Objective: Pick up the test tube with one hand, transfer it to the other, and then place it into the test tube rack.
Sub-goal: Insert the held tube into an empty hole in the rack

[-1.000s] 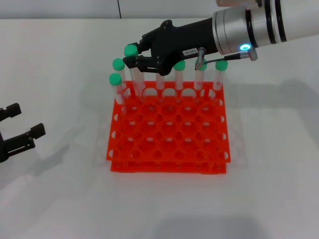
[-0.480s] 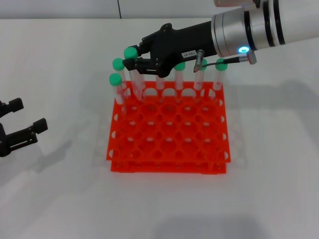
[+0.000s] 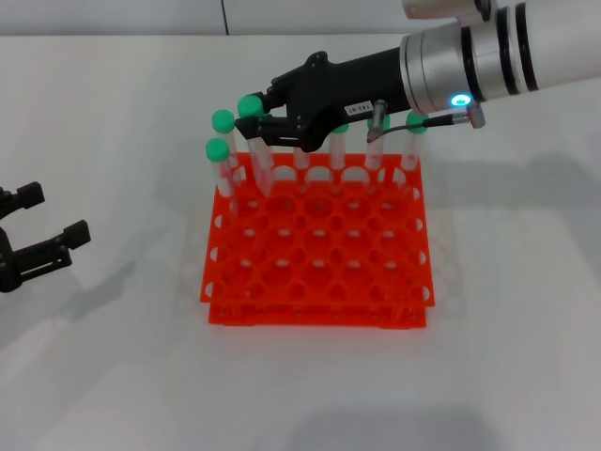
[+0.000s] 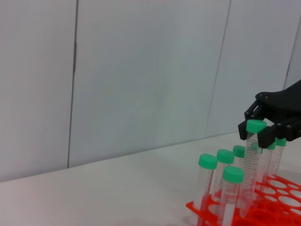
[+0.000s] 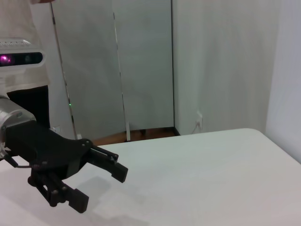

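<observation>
White table; right gripper clamped on test tube at test tube rack second row from back; lower it plumb, release late; left gripper spread, idle.

The test tube rack is sitting mid-table; the test tube is standing over its far-left corner, the left gripper lying well apart leftward.
</observation>
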Motion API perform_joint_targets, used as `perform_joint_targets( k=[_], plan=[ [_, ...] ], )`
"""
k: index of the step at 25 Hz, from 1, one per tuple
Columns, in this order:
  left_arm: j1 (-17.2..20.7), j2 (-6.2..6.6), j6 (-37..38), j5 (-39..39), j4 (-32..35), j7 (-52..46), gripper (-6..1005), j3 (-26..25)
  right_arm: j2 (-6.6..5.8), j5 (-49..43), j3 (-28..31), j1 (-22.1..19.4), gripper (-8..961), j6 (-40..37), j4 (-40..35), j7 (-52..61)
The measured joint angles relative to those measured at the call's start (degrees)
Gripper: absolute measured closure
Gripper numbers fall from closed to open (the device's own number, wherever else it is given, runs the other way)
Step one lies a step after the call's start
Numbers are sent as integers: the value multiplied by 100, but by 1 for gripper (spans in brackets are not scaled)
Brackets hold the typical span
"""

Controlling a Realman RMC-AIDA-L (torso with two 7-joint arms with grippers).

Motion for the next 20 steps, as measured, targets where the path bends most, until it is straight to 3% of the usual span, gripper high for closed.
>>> perform_joint_targets(
  k=[20],
  plan=[
    [-43, -53, -6, 133, -9, 5, 105, -19, 53, 44, -27, -114, 628, 139, 116, -42]
  ],
)
